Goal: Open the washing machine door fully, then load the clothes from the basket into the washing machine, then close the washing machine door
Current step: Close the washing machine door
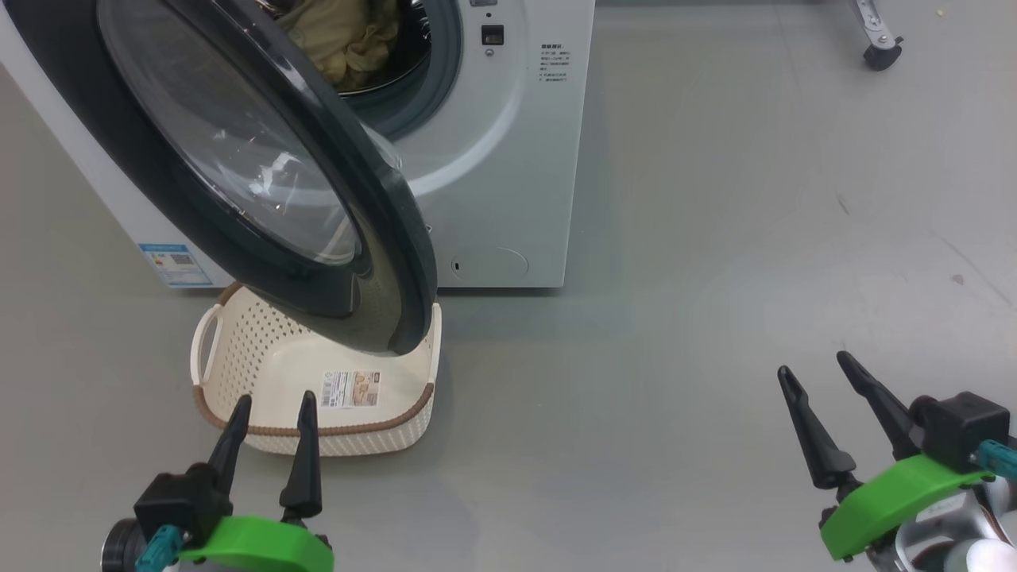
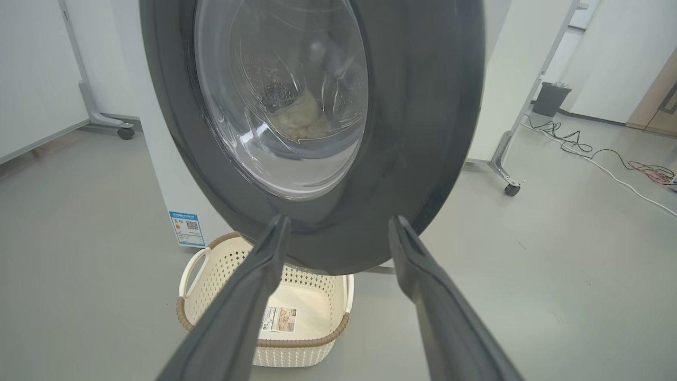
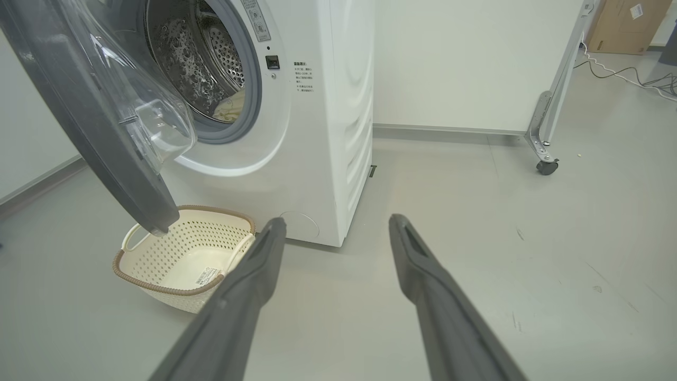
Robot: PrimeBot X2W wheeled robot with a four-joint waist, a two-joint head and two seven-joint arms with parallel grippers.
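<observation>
- Door (image 1: 262, 183): swung partway out from the washer (image 1: 508, 159). It takes up the upper left of the head view, and its lower edge hangs above the basket (image 1: 365, 443).
- Clothes (image 1: 346, 40): a crumpled pale bundle inside the drum (image 3: 201, 58), at the top of the head view, left of centre. The basket shows a bare bottom and a label sticker (image 1: 350, 389). I judge the loading done and the closing left to do.
- Handling, my guess: the door is rigid and hinged, carries some weight, and swings on one fixed arc. It wants a push, not a pinch.
- The black rim (image 1: 397, 262) is glossy and probably slick under hard fingers. I would treat the clear bowl (image 3: 158, 121) in the middle as fragile and keep off it.
- Where to press: the rim's free edge, away from the hinge, near the middle of the head view. I would lay the flat side of a finger on the outer face and push toward the washer. The latch may need a firm last press.
- The clothes are soft and light. A fold lying over the gasket (image 3: 254, 106) could get caught, but I cannot tell from here whether any does.
- Left pincer (image 1: 275, 400): lower left of the head view, spread wide and empty, pointing up-frame at the basket. In the left wrist view my fingers (image 2: 254, 286) frame the door's lower rim, near it but not touching.
- Right pincer (image 1: 813, 364): lower right, spread and empty, over bare floor (image 1: 715, 238), well apart from the washer.
</observation>
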